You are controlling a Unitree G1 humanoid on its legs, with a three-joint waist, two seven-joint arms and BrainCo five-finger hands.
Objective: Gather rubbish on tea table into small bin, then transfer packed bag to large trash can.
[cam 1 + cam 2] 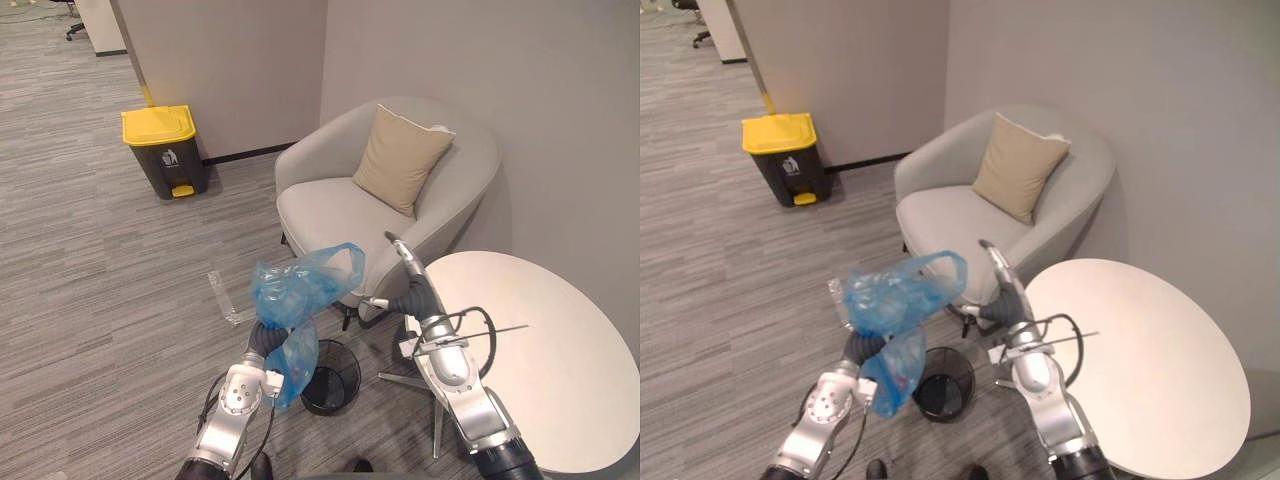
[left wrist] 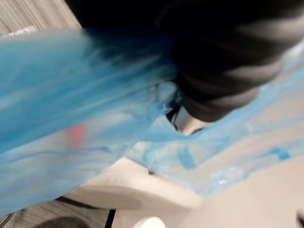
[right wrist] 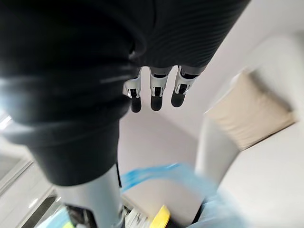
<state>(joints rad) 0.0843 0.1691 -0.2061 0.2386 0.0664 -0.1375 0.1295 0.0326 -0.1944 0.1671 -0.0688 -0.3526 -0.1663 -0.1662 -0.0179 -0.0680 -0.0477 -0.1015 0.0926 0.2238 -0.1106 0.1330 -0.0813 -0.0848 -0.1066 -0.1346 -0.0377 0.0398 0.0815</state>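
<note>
The left hand [image 1: 266,337] was raised at the bottom of the head views, its dark ribbed cover buried in a blue plastic bag [image 1: 300,285]. Crumpled plastic wrapped all round it, and it was clamped on the bag. The bag was off the floor. Its upper part billowed above the wrist with a handle loop standing out to the right, and its lower part hung down beside the arm, something reddish showing faintly through the plastic in the left wrist view.

The right hand [image 1: 403,258] was lifted just right of that loop and apart from it - fingers [image 3: 156,90] straight and spread, holding nothing.

A black mesh bin [image 1: 332,375] stood on the carpet between the two arms. A round white desk [image 1: 570,340] lay to the right, a grey armchair [image 1: 330,210] with a beige cushion [image 1: 400,158] beyond, and a grey trash can with a yellow lid [image 1: 165,150] stood well away by the wall.
</note>
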